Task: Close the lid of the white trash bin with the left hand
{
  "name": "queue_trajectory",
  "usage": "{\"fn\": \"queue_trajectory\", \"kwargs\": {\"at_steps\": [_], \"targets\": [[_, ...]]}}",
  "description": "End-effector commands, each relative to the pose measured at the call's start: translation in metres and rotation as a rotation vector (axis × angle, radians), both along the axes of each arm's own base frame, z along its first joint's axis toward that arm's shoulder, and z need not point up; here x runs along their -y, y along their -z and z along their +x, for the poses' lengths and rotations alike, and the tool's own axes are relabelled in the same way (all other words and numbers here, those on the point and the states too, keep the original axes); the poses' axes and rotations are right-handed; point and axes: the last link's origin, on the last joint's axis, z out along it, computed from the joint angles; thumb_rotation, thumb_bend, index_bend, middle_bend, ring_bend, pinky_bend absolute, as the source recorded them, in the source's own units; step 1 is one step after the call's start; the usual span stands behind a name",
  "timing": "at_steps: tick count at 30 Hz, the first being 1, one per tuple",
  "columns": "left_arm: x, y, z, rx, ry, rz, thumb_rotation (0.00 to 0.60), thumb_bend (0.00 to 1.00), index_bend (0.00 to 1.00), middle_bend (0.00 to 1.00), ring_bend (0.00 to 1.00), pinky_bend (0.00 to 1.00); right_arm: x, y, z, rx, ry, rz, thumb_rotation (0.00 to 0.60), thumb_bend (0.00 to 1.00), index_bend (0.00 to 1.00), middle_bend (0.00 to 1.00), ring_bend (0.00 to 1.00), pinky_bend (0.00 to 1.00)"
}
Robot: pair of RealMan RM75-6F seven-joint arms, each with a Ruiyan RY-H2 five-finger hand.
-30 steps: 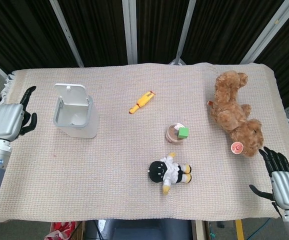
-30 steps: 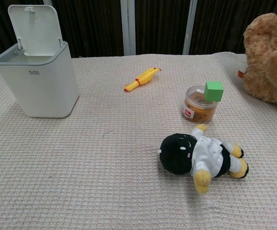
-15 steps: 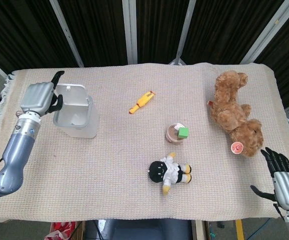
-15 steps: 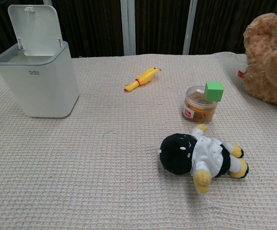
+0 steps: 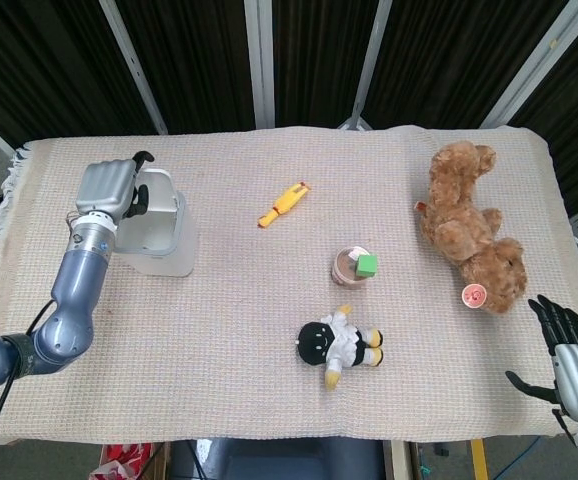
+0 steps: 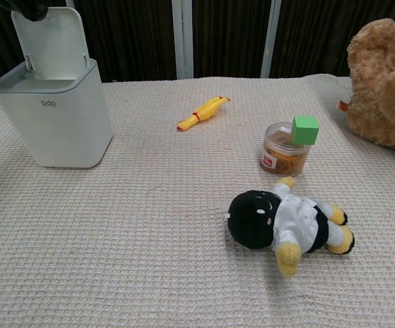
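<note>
Fingers of the left hand [image 5: 109,186] curl over the top edge of the lid [image 6: 50,39], which stands straight up at the back of the white trash bin [image 6: 54,116]. I cannot tell if they touch it. The bin sits on the left side of the table [image 5: 269,340]. The right hand [image 5: 572,362] rests low at the right corner, fingers spread apart, holding nothing.

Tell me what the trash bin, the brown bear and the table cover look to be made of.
Trash bin: likely smooth matte plastic, white with a grey rim, moulded edges. Brown bear: plush fabric, its surface shaggy and fuzzy. Table cover: woven textile, seemingly cotton, with a waffle-grid texture.
</note>
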Motion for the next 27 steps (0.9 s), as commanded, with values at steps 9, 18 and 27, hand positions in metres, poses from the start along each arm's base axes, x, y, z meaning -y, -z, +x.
{"fn": "queue_trajectory", "kwargs": {"at_steps": [9,18,27], "targets": [[0.013,-0.013,-0.007,0.004,-0.054,-0.041,0.6,0.66,0.3,1.0,0.95,1.0,-0.001,0.0,0.001,-0.002,-0.008,-0.006,0.6,0.19,0.0,0.0,0.0,0.0],[0.031,-0.025,-0.015,-0.017,-0.057,-0.076,0.6,0.66,0.31,1.0,0.95,1.0,-0.001,0.001,0.002,-0.007,-0.017,-0.002,0.6,0.19,0.0,0.0,0.0,0.0],[0.057,-0.02,-0.024,-0.056,-0.041,-0.153,0.6,0.66,0.31,1.0,0.95,1.0,-0.001,0.002,0.003,-0.008,-0.021,0.001,0.6,0.19,0.0,0.0,0.0,0.0]]}}
